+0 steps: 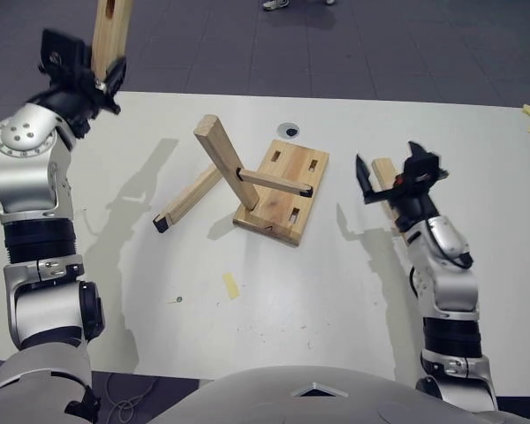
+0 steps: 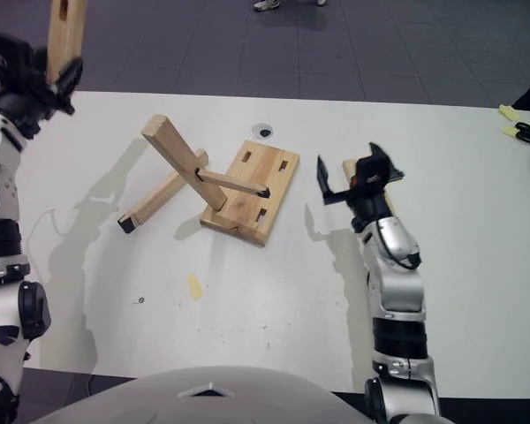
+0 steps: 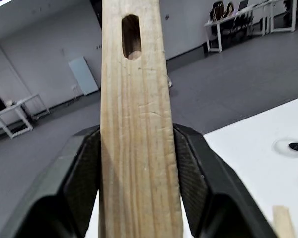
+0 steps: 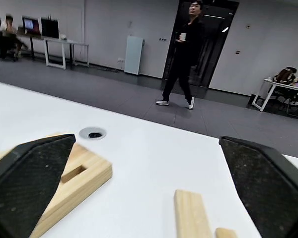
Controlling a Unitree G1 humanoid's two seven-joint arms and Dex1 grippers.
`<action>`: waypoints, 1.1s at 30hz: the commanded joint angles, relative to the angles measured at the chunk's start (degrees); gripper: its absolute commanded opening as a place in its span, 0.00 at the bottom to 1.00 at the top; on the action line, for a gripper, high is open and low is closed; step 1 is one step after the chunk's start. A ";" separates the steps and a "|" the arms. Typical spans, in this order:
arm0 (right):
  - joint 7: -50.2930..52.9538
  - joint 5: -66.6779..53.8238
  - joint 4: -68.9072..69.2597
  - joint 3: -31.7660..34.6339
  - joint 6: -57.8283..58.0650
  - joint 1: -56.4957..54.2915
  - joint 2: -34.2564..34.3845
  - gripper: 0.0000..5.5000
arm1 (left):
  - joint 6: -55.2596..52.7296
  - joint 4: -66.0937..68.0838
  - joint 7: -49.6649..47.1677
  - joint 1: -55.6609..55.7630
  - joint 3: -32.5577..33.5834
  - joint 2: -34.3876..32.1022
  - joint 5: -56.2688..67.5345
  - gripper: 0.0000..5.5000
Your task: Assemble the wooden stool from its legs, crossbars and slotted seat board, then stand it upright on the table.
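Left gripper (image 1: 104, 75): jaws clamped on an upright pale slotted wooden leg (image 1: 111, 31), at the white tabletop's (image 1: 336, 291) far-left edge.
Right gripper (image 1: 396, 173): jaws spread wide over a short pale wooden bar (image 4: 191, 213).
Slotted wooden seat board (image 1: 283, 190): laid mid-tabletop.

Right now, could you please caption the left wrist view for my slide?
Left gripper clamps a slotted wooden leg, white table beyond.
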State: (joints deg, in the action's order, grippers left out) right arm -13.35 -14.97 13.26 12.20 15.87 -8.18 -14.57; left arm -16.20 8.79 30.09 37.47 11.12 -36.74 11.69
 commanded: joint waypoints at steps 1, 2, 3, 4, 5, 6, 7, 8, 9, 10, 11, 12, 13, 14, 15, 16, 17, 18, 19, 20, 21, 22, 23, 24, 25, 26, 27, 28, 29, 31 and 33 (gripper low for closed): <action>-0.04 -19.13 7.42 7.39 10.25 -7.02 0.17 0.98 | -1.58 -8.20 5.50 4.79 -1.75 -1.00 4.17 0.37; 0.56 -26.23 9.12 8.93 12.81 -8.91 0.60 0.98 | -2.70 -9.55 6.36 5.70 -2.20 -0.67 5.35 0.37; 1.65 -31.92 10.97 10.07 14.59 -9.88 1.00 0.98 | -3.40 -10.29 7.42 6.45 -2.90 -0.10 6.30 0.37; 3.34 -38.94 12.64 10.86 16.00 -10.87 1.78 0.98 | -3.94 -11.49 8.53 6.75 -3.96 0.71 7.35 0.37; 4.96 -45.28 14.40 10.91 16.78 -11.37 2.57 0.98 | -4.75 -12.66 9.66 6.80 -5.34 1.88 8.56 0.37; 6.56 -50.20 15.65 10.57 17.18 -11.72 3.35 0.98 | -5.35 -13.59 10.40 6.67 -6.56 2.94 9.30 0.37; 8.12 -54.05 16.42 10.05 17.43 -12.03 4.07 0.98 | -6.64 -14.32 10.62 6.59 -7.14 4.08 10.61 0.37; 9.63 -56.98 16.84 9.30 17.51 -12.32 4.71 0.98 | -7.98 -15.37 10.54 6.28 -7.55 5.00 11.87 0.37; 11.15 -59.63 17.03 8.69 17.48 -12.45 5.25 0.98 | -8.54 -16.46 10.69 5.76 -8.30 5.52 12.17 0.37; 12.34 -61.26 17.20 8.16 17.52 -12.41 5.52 0.98 | -9.27 -17.44 10.64 5.29 -8.77 6.03 12.66 0.37; 13.63 -62.63 17.58 7.49 17.45 -12.17 5.74 0.98 | -9.96 -18.41 10.65 5.00 -9.24 6.49 13.12 0.37; 14.91 -63.40 18.08 6.79 17.35 -11.82 5.83 0.98 | -10.76 -19.27 10.75 4.93 -9.69 6.87 13.69 0.37; 16.05 -63.90 18.46 5.97 17.27 -11.46 5.96 0.98 | -11.61 -20.06 10.88 4.88 -10.05 7.21 14.27 0.37; 17.14 -64.50 18.65 5.14 17.11 -11.14 6.21 0.98 | -12.17 -20.65 10.99 4.77 -10.53 7.47 14.57 0.37; 18.40 -65.75 18.81 4.37 16.60 -10.86 7.05 0.98 | -13.14 -20.76 11.05 4.68 -10.98 8.03 15.09 0.37; 19.42 -66.20 18.66 3.54 16.22 -10.81 7.78 0.98 | -13.42 -21.01 11.63 4.23 -11.98 8.10 14.97 0.37; 20.08 -66.05 18.37 2.81 15.93 -10.87 8.28 0.98 | -13.56 -21.46 12.29 3.68 -12.90 8.10 14.99 0.37; 20.57 -66.00 18.08 2.18 15.61 -10.99 8.67 0.98 | -13.96 -22.03 12.83 3.18 -13.64 8.14 15.12 0.37; 21.01 -65.75 17.74 1.68 15.36 -11.34 8.94 0.98 | -13.96 -22.65 13.67 2.67 -14.63 7.82 14.81 0.37; 21.41 -65.87 17.55 1.26 15.01 -11.67 9.12 0.98 | -14.05 -23.26 14.47 2.23 -15.46 7.48 14.54 0.37; 21.93 -66.04 17.39 0.89 14.62 -12.23 9.38 0.98 | -14.19 -23.90 15.15 1.87 -16.07 7.23 14.49 0.37; 22.44 -66.16 17.05 0.58 14.19 -13.12 9.71 0.98 | -14.26 -24.45 15.77 1.64 -16.50 6.99 14.48 0.37; 22.79 -66.23 16.79 0.25 13.77 -14.10 9.92 0.98 | -14.54 -24.95 16.21 1.49 -16.71 6.87 14.61 0.37; 23.05 -66.06 16.60 0.00 13.44 -15.02 9.99 0.98 | -14.75 -25.26 16.42 1.41 -16.77 6.82 14.63 0.37; 23.34 -66.07 16.24 0.02 13.04 -15.99 9.95 0.98 | -14.61 -25.36 16.84 1.40 -16.99 6.60 14.31 0.37; 23.51 -65.99 15.98 0.09 12.72 -16.56 9.80 0.98 | -14.47 -25.31 17.10 1.43 -17.17 6.52 14.03 0.37; 23.77 -65.81 15.71 0.19 12.40 -16.96 9.61 0.98 | -14.39 -25.29 17.22 1.41 -17.26 6.51 13.85 0.37; 24.16 -65.98 15.50 0.41 12.04 -17.32 9.56 0.94 | -14.20 -25.47 17.36 1.24 -17.39 6.38 13.58 0.37; 24.66 -66.09 15.34 0.60 11.74 -17.57 9.52 0.93 | -14.15 -25.59 17.35 1.14 -17.46 6.39 13.47 0.37; 26.17 -66.85 15.29 0.90 10.98 -17.73 9.99 0.88 | -13.67 -26.00 17.34 0.69 -17.83 6.17 12.95 0.37; 28.34 -67.42 15.45 1.14 10.02 -17.55 10.64 0.82 | -13.25 -25.95 17.28 0.55 -17.95 6.23 12.45 0.37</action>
State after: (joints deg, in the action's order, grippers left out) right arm 12.58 -81.26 28.66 12.81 26.88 -24.92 -4.64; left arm -30.13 -16.66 47.03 38.23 -6.24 -30.00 24.82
